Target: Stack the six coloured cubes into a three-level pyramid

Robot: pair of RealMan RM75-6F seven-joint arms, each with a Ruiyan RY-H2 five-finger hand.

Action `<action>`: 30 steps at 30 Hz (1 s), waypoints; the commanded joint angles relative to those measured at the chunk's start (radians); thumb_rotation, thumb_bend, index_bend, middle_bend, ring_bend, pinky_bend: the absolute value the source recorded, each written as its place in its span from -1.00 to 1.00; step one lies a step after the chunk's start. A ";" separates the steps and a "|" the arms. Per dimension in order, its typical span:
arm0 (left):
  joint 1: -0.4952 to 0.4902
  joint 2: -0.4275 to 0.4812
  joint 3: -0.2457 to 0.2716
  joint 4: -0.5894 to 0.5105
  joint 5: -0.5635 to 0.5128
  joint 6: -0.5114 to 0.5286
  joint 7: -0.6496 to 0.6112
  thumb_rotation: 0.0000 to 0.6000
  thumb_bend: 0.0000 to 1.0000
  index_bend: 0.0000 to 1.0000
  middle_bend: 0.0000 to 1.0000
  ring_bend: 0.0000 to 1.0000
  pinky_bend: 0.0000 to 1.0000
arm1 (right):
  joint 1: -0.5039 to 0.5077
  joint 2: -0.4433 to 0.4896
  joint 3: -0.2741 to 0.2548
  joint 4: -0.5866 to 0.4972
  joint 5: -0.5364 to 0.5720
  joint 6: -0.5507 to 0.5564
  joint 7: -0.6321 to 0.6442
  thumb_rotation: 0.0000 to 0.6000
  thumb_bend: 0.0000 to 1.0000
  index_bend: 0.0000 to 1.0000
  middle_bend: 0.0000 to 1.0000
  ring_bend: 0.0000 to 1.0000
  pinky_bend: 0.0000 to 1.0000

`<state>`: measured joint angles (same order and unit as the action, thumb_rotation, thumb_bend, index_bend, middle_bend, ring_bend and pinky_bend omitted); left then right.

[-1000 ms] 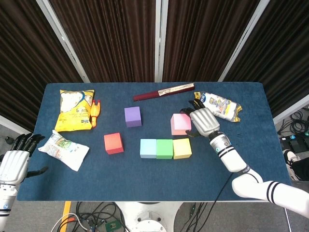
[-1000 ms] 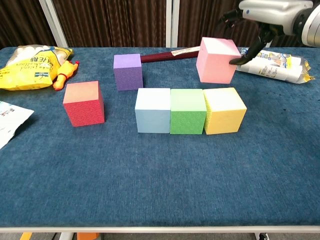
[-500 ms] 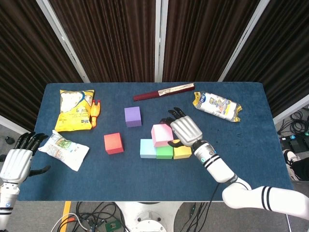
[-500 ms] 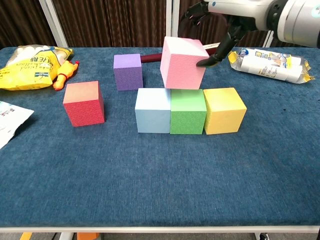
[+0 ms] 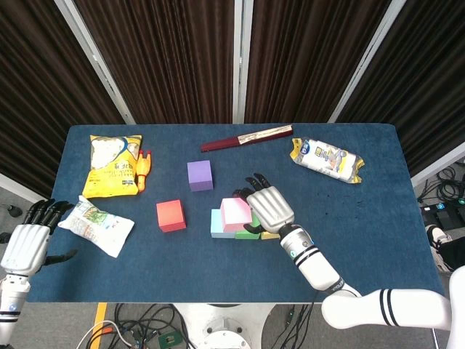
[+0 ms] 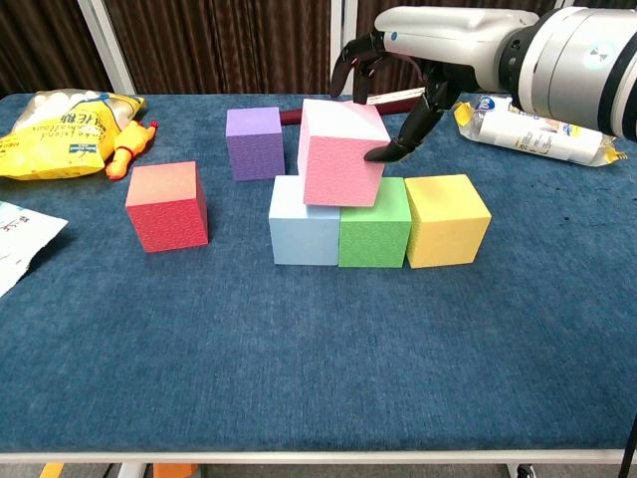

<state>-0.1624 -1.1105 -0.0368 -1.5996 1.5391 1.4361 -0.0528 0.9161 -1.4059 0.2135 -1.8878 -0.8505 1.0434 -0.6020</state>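
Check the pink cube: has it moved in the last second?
Yes. The right hand has carried the pink cube leftward from beside the snack pack; it now sits over the seam between the light-blue cube and green cube.

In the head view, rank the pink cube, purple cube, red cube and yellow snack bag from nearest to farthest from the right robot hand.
1. Pink cube: held in the right robot hand.
2. Purple cube: up and left.
3. Red cube: further left.
4. Yellow snack bag: far left.
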 commanded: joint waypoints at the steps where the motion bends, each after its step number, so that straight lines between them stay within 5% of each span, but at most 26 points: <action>1: -0.002 -0.002 0.000 0.002 0.001 -0.002 -0.001 1.00 -1.00 -0.67 -0.74 -0.88 -0.84 | 0.001 -0.001 -0.006 -0.009 0.009 0.009 -0.009 1.00 -0.58 -0.48 -0.09 -0.81 -1.00; 30: -0.005 -0.013 0.003 0.032 -0.003 -0.004 -0.027 1.00 -1.00 -0.67 -0.74 -0.88 -0.84 | 0.018 -0.059 -0.020 0.002 0.036 0.079 -0.064 1.00 -0.59 -0.53 -0.09 -0.81 -1.00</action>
<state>-0.1674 -1.1231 -0.0337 -1.5680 1.5360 1.4316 -0.0799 0.9336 -1.4645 0.1935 -1.8855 -0.8145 1.1219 -0.6656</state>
